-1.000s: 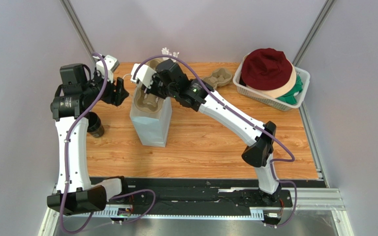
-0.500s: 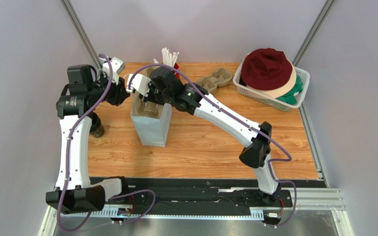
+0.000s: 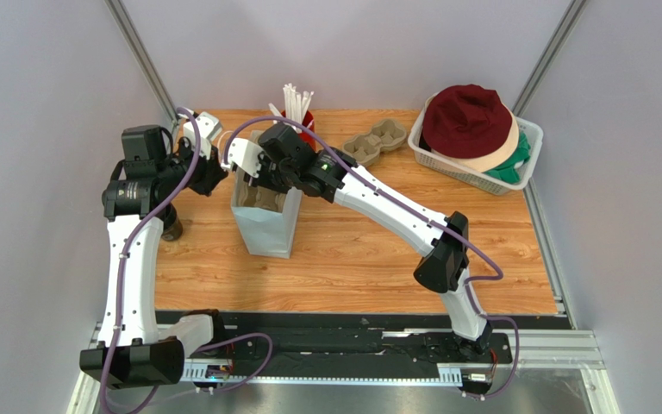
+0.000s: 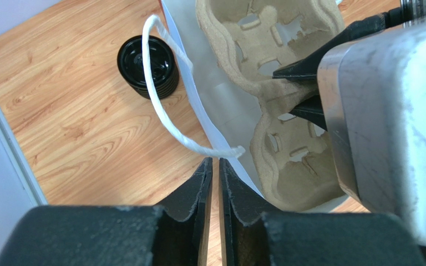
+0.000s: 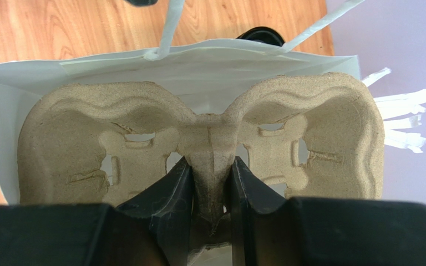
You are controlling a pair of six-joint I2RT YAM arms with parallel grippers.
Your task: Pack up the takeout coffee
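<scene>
Bench [image 3: 352,250]: orange-brown wood grain. Bag [image 3: 267,231]: white. Cup carrier [image 5: 309,116]: speckled tan pulp. Far cup [image 3: 305,121]: red. Straws [image 3: 295,95]: white. Hat [image 3: 468,116]: maroon. Basket [image 3: 472,179]: white. Left claw [image 4: 215,166], right claw [image 5: 209,183]: black.

Table [image 3: 377,250]: wood-grain top, level. Standing on it: a white paper bag [image 3: 265,228], upright, left of centre. A black round piece [image 4: 146,66] just beside the bag at the left edge. A red cup of straws [image 3: 302,121] and a pulp carrier [image 3: 376,141] at the back. A white basket [image 3: 459,172] at the back right corner.
</scene>
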